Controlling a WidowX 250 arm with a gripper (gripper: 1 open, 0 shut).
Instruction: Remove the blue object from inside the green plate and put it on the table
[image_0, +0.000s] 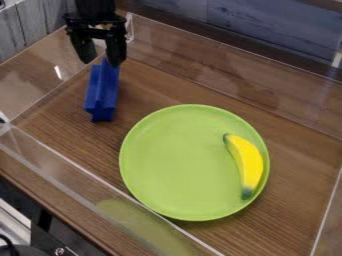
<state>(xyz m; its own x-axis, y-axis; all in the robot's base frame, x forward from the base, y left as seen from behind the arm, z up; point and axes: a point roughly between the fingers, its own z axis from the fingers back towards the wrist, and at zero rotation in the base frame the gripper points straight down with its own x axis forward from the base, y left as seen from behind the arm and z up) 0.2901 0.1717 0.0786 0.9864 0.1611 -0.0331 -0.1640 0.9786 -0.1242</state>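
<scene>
The blue object (102, 90) lies on the table (187, 75), left of the green plate (187, 160) and apart from it. It is a long ridged block pointing away from the camera. My gripper (99, 50) hangs just over the block's far end, pointing down, its two dark fingers spread open with nothing between them. The plate holds only a yellow banana (246, 165) near its right rim.
Clear acrylic walls (241, 60) ring the wood-grain surface on all sides, with the left wall (34, 75) close beside the block. A grey plank surface shows at the upper left outside the walls.
</scene>
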